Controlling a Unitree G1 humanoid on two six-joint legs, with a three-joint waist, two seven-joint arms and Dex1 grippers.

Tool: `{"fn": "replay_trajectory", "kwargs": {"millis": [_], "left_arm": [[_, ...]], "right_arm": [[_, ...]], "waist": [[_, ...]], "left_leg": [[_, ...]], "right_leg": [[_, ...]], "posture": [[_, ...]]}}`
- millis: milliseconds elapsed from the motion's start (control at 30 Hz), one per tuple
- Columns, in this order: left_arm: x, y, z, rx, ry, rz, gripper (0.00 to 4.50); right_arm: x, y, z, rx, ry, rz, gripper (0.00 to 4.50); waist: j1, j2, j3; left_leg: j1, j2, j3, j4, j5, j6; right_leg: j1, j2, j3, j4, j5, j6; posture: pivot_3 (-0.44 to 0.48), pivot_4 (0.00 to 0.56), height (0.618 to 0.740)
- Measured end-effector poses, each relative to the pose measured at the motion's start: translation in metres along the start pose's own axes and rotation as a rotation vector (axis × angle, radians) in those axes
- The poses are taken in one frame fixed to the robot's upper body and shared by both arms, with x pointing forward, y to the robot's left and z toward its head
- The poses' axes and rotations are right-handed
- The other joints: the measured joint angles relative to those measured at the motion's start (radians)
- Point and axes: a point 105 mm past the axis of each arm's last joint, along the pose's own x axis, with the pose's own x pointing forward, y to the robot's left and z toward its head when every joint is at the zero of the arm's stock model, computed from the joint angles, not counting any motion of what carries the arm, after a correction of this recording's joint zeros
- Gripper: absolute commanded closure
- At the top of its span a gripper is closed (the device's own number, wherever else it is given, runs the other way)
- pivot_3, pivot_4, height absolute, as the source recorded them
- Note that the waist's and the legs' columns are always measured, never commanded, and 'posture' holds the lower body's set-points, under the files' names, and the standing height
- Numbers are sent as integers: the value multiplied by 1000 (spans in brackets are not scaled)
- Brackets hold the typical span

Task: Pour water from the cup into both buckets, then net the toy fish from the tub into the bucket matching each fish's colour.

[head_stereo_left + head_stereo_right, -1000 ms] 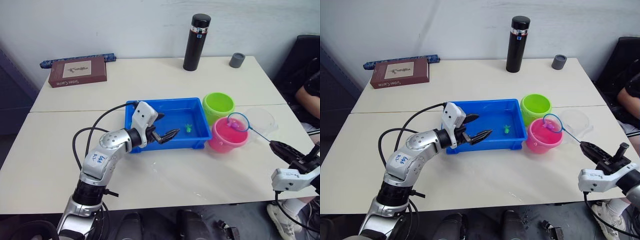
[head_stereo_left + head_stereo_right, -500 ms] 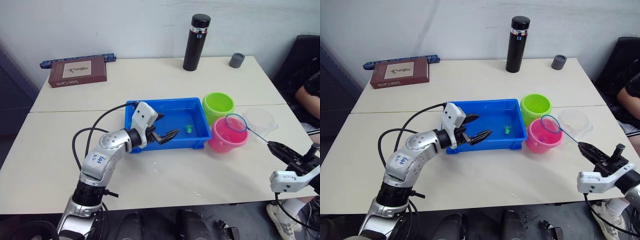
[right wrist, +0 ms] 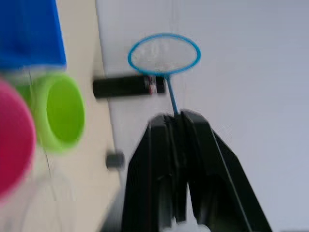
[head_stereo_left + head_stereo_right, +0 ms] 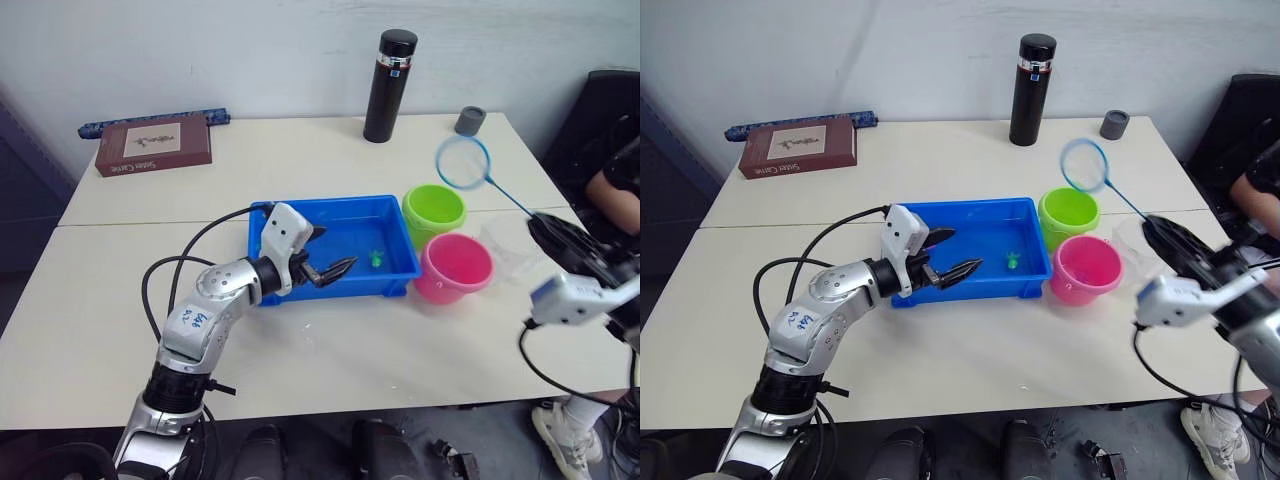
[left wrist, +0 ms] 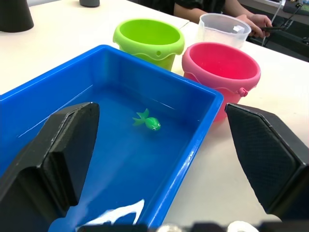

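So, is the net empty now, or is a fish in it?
Empty, it appears. The net is raised above the lime green bucket, and only table shows through its mesh, with no fish shape inside.

The right gripper's black fingers [image 3: 176, 130] are pinching the thin handle of the small blue-rimmed round net [image 3: 164, 54]. A lime green round plastic bucket [image 3: 59, 110] is sitting beside a bright pink round bucket [image 3: 13, 140].
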Motion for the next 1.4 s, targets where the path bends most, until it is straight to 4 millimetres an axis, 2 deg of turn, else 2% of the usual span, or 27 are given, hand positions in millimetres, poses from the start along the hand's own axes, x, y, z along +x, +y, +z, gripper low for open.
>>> {"fn": "replay_trajectory", "kwargs": {"millis": [200, 300, 367, 533, 767, 833, 1067, 1200, 1400], "left_arm": [[-10, 9, -6, -16, 15, 99, 16], [-16, 11, -6, -14, 9, 138, 16], [-19, 10, -9, -22, 17, 159, 16], [-31, 16, -14, -33, 29, 246, 16], [-44, 9, -23, -62, 52, 315, 16], [-45, 9, -23, -62, 53, 323, 16], [-49, 8, -25, -69, 61, 349, 16], [-49, 8, -25, -69, 63, 350, 16], [-49, 8, -25, -71, 62, 352, 16]], "right_arm": [[43, 18, 16, 432, -40, 92, 4500], [58, 22, 22, 543, -66, 143, 4500], [68, 26, 19, 617, -59, 167, 4500], [79, 52, 13, 794, -17, 297, 4500], [86, 86, 15, 892, 12, 474, 4500], [86, 90, 15, 900, 19, 491, 4500], [86, 108, 33, 970, 3, 646, 4500], [85, 107, 41, 963, -22, 673, 4500], [86, 121, 51, 1000, -25, 724, 4500]], "waist": [[3, 0, 0], [3, 0, 0], [2, 0, 0], [2, 0, 0], [1, 0, 0], [1, 0, 0], [1, 0, 0], [1, 0, 0], [0, 0, 0]], "left_leg": [[-2, 0, -1, 4, -3, 4], [-2, 1, -1, 4, -3, 5], [-2, 0, -1, 4, -3, 5], [-2, 1, -1, 3, -3, 5], [-2, 1, -1, 3, -3, 5], [-2, 1, -1, 3, -3, 5], [-3, 1, -1, 3, -3, 5], [-3, 1, -1, 3, -3, 5], [-3, 1, -1, 3, -4, 5]], "right_leg": [[0, -1, 0, 1, 0, 0], [-1, -1, -1, 2, 0, -1], [-1, -1, -1, 2, 0, -1], [-2, -1, -1, 3, -1, -1], [-3, -1, -1, 3, -1, -1], [-3, -1, -1, 3, -1, -1], [-3, -1, -1, 3, -1, -2], [-3, -1, -1, 3, -1, -2], [-3, -1, -1, 3, -1, -2]], "posture": [[0, 150, 740], [0, 150, 740], [0, 150, 740], [0, 150, 740], [0, 150, 740], [0, 150, 740], [0, 150, 740], [0, 150, 740], [0, 150, 740]]}}
